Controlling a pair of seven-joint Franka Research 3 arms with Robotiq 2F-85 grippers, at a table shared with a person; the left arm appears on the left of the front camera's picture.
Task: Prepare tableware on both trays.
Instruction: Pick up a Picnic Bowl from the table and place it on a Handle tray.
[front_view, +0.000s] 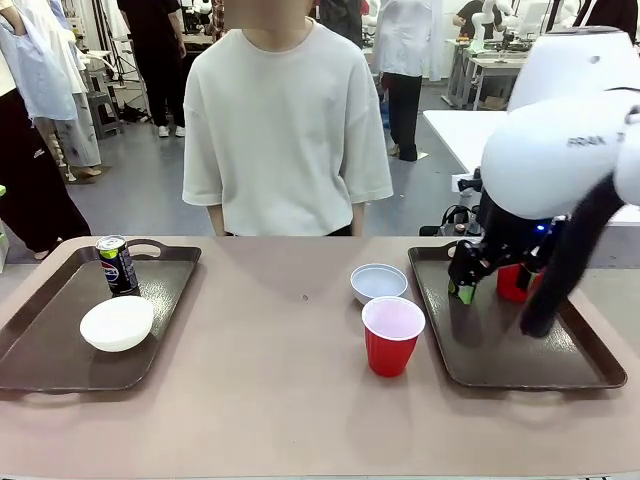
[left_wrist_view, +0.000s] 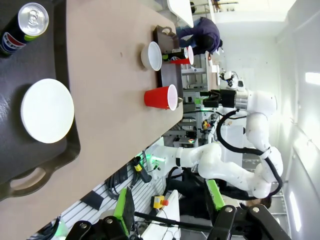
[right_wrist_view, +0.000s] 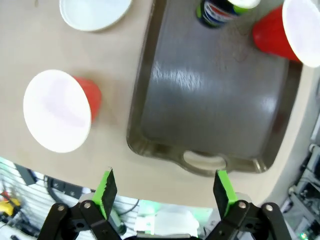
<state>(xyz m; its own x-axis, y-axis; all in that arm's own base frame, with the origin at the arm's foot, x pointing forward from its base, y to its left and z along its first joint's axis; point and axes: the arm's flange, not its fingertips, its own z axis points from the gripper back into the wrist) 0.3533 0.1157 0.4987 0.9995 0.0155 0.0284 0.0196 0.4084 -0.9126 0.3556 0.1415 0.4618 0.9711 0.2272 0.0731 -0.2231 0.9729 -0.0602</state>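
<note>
Red plastic cups with pale insides are set apart: one cup (front_view: 392, 335) on the tan tabletop (front_view: 270, 400) beside a small round white bowl (front_view: 379, 282), the other cup (front_view: 512, 283) on the right dark brown rectangular tray (front_view: 500, 350). A second bowl (front_view: 117, 323) and a slim dark Pepsi can (front_view: 117, 265) are carried by the left tray (front_view: 40, 350). A second can (right_wrist_view: 220, 10) on the right tray is shown from the right wrist. Left gripper (left_wrist_view: 168, 186) and right gripper (right_wrist_view: 164, 172) are spread open, empty.

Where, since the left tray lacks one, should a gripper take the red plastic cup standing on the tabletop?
Probably pinch the red plastic cup at its rim from above, one finger inside, one outside: it stands upright, open-mouthed, walls tapering downward.
</note>
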